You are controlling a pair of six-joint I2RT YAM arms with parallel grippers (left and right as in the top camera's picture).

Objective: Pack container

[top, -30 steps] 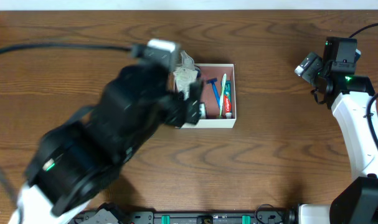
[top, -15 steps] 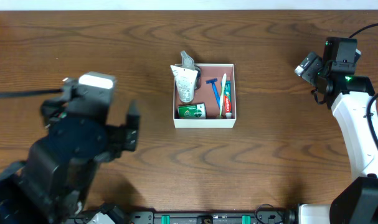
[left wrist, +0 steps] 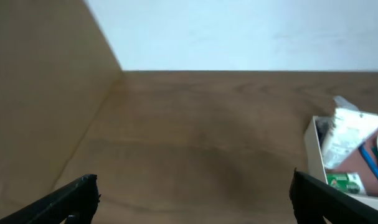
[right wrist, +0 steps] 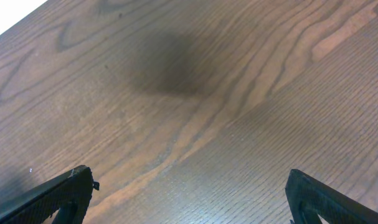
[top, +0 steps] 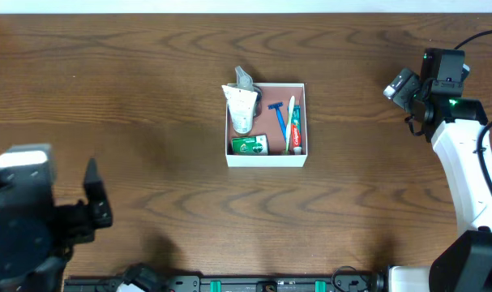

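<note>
Overhead is showing the container (top: 267, 160) sitting on the counter (top: 132, 89), probably light but stiff-walled; pinching a side wall is looking safest. The left tool (left wrist: 192, 186) and right tool (right wrist: 185, 182) are both gaping, empty.

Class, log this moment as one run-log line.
container: holds pouch, razor, toothbrush, toothpaste, green box | left fingers: open, empty, away from container | right fingers: open, empty, away from container
</note>
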